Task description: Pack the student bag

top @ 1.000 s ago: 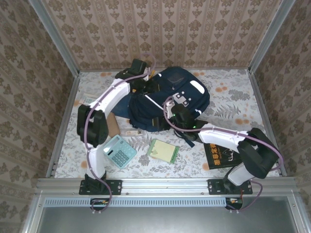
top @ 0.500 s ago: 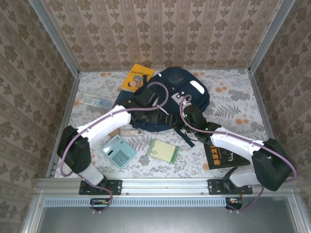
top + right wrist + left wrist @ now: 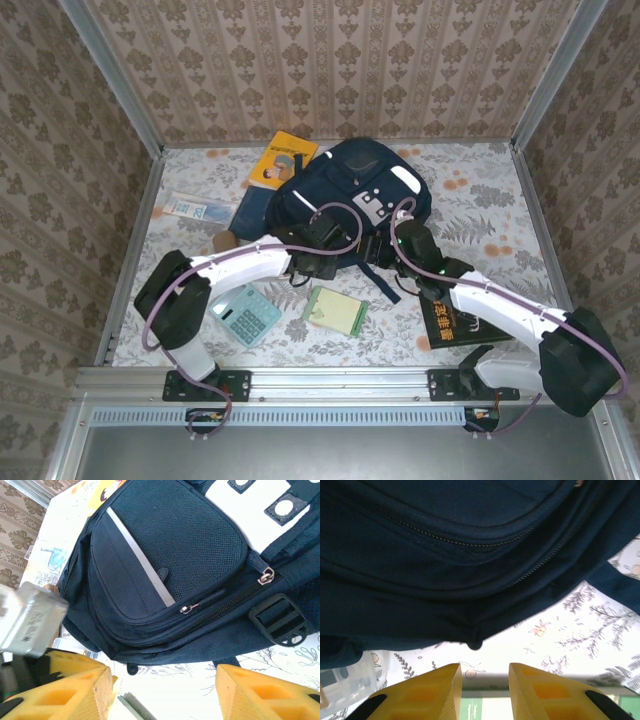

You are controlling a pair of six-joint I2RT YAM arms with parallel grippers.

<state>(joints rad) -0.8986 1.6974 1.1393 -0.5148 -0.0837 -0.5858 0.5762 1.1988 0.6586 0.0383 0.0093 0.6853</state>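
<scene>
The left gripper (image 3: 482,677) and right gripper (image 3: 164,680) sit close to the near edge of the student bag (image 3: 350,195), which lies toward the far side of the table (image 3: 480,190). Its zips look shut, so a push could slide the limp bag or snag its buckle (image 3: 277,617). Both grippers are spread and hold nothing.

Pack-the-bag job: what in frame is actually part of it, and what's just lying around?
Job: large dark navy fabric backpack; left gripper and right gripper, both open at its near edge.
Lying about, untouched: teal calculator, green notepad, black gold-lettered book, yellow book.
</scene>
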